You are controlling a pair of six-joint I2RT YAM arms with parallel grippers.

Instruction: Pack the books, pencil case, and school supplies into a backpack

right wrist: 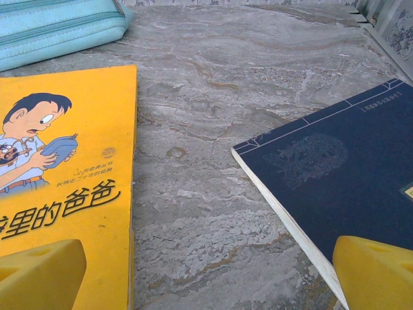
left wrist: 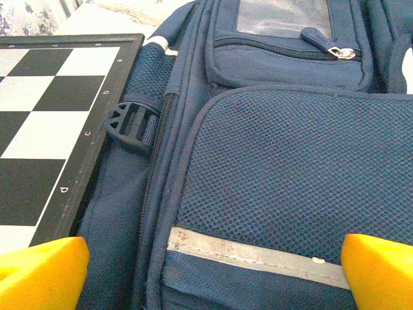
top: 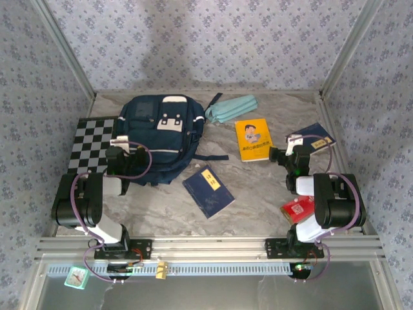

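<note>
The right pincer (right wrist: 206, 278), spread wide and empty, hangs over bare desk (right wrist: 206, 129) with the yellow book (right wrist: 64, 174) just left, its long edge running straight ahead, and a navy book (right wrist: 335, 168) angled just right; the left pincer (left wrist: 206, 271), likewise apart, overhangs the backpack (left wrist: 290, 161).

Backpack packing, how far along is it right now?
Nothing is packed yet. Left to do: the yellow book, centre navy book, right navy book, pencil case and red packet all lie on the table outside the backpack. In hand, nothing: the left gripper is open over the backpack, the right gripper open between two books.
</note>
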